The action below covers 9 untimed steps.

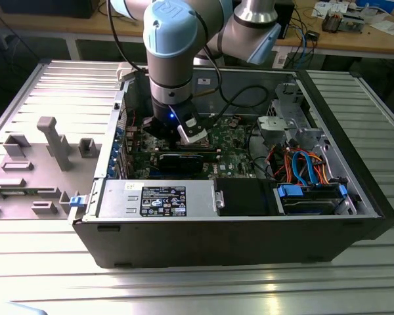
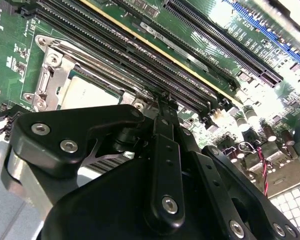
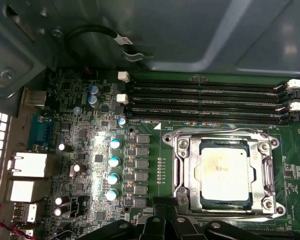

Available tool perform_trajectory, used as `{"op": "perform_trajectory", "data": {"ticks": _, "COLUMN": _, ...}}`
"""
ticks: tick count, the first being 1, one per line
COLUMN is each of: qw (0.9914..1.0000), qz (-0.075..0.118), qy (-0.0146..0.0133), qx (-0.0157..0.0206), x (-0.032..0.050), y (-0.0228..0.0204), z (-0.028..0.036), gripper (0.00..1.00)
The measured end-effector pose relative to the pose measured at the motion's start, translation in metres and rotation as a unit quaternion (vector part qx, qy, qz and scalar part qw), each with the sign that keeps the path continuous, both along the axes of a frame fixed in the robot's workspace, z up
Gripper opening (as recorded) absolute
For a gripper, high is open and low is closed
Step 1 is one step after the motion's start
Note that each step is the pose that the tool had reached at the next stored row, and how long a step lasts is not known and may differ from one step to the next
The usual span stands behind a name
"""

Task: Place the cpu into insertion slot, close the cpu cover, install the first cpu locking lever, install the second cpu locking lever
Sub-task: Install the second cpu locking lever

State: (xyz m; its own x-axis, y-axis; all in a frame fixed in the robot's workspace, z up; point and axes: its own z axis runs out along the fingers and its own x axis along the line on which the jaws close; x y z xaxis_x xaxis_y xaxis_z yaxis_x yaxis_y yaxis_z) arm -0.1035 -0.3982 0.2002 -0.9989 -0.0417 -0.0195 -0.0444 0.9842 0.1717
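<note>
Inside the open computer case (image 1: 354,197), we judge the seated silver-grey square cpu (image 3: 225,172) light, fragile (edge-grip only), under the black gripper (image 2: 162,107), seemingly closed empty.

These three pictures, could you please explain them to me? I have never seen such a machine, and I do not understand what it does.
A robot arm reaches into an open computer case on a metal table; the exterior view shows this from off the arm. Both wrist views come from cameras on the arm, looking at the green motherboard. The cpu lies in the insertion slot, with the cpu cover closed around it, beside the long memory slots. The black gripper hovers close to the socket, holding nothing visible.
</note>
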Motion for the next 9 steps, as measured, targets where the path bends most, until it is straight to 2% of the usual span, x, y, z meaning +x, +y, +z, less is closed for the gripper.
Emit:
{"op": "perform_trajectory", "data": {"ticks": 6, "qw": 1.0, "qz": 0.0, "qy": 0.0, "qx": 0.0, "x": -0.0001, "y": -0.0004, "z": 0.0001, "gripper": 0.11}}
{"op": "perform_trajectory", "data": {"ticks": 9, "qw": 1.0, "qz": 0.0, "qy": 0.0, "qx": 0.0, "x": -0.0001, "y": -0.0004, "z": 0.0042, "gripper": 0.11}}
